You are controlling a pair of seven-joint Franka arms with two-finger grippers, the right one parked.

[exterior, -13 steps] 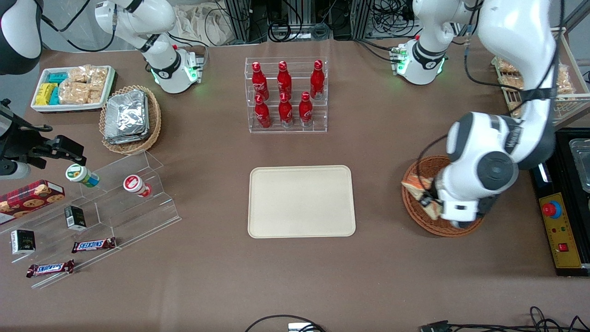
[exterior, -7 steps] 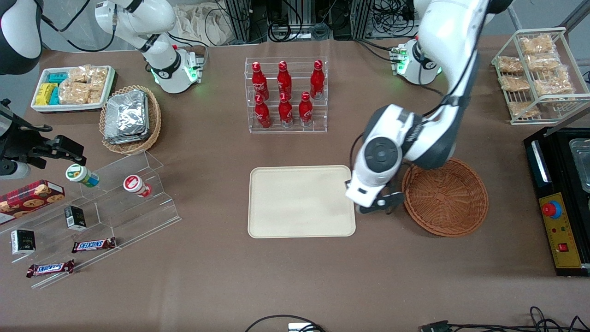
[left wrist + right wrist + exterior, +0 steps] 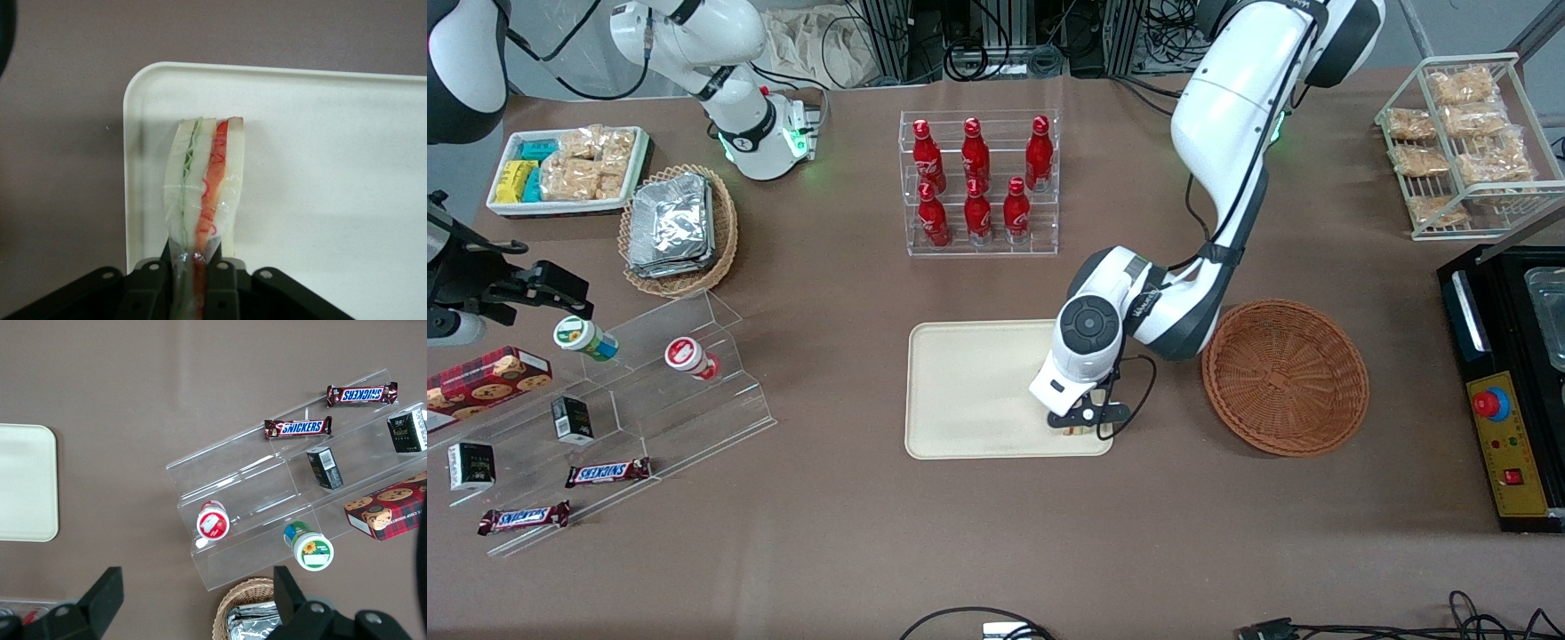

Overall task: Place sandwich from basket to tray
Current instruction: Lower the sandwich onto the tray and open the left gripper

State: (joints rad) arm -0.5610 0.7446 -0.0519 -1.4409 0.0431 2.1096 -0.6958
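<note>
Left wrist view: the gripper (image 3: 195,270) pinches the sandwich (image 3: 203,187) between its fingers, the wedge jutting out from them over a corner of the tray (image 3: 347,133), away from the basket (image 3: 1285,376).

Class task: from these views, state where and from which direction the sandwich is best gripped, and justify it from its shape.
Across the two flat bread faces, from above, as the gripper does now over the tray. The sandwich stands on edge, a thin slab with its filling layers facing up, so its broad sides meet the fingers.
</note>
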